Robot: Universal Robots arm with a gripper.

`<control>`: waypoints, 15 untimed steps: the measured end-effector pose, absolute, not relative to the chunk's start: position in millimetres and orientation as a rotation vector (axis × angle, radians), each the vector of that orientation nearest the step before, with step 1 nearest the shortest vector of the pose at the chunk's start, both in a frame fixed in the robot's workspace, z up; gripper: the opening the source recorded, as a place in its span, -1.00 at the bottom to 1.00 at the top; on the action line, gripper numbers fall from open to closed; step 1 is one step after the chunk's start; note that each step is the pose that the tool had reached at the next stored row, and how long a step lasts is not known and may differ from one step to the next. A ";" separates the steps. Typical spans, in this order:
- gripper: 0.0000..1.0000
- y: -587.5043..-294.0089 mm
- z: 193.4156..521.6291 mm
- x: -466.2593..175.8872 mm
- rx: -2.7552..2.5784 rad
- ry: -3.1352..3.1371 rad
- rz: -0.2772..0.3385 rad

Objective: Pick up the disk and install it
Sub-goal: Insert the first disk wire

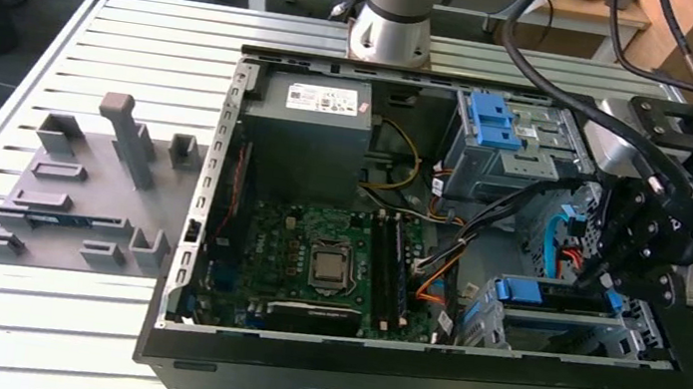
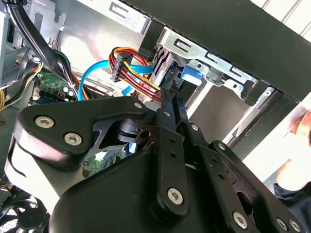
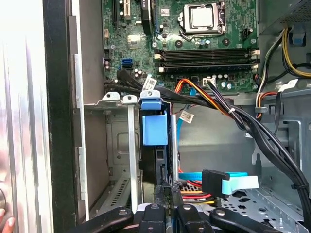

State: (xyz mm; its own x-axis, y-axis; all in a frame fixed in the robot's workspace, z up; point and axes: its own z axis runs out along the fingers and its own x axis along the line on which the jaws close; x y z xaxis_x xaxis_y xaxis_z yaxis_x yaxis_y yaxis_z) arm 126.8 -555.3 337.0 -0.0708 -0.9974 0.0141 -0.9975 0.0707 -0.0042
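One end effector (image 1: 616, 252) reaches into the open computer case (image 1: 429, 386) beside the drive cage (image 1: 571, 320).

Its black fingers (image 3: 167, 201) sit drawn narrowly together on the rear edge of the disk (image 3: 160, 162), which stands on edge in a slot of that cage, its blue carrier frame (image 3: 154, 124) at the end facing the motherboard (image 1: 312, 250). In the second wrist view the fingers (image 2: 171, 104) close on the drive's end just beside the red, yellow and orange cable bundle (image 2: 130, 73) and a light-blue data cable (image 2: 90, 77). The case lies on a slatted metal tabletop (image 1: 3, 149), with a grey fixture block (image 1: 86, 185) on the exterior view's left.
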 end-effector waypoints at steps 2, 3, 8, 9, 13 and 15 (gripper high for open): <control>-0.68 -555.4 336.4 126.9 2.136 -2.294 0.020; -0.68 -555.4 336.1 126.8 2.135 -2.295 0.019; -0.68 -555.4 335.0 126.8 2.133 -2.297 0.019; -0.68 -555.4 334.7 126.8 2.132 -2.298 0.018; -0.68 -555.5 333.0 126.8 2.129 -2.301 0.018; -0.68 -555.5 332.0 126.9 2.128 -2.302 0.017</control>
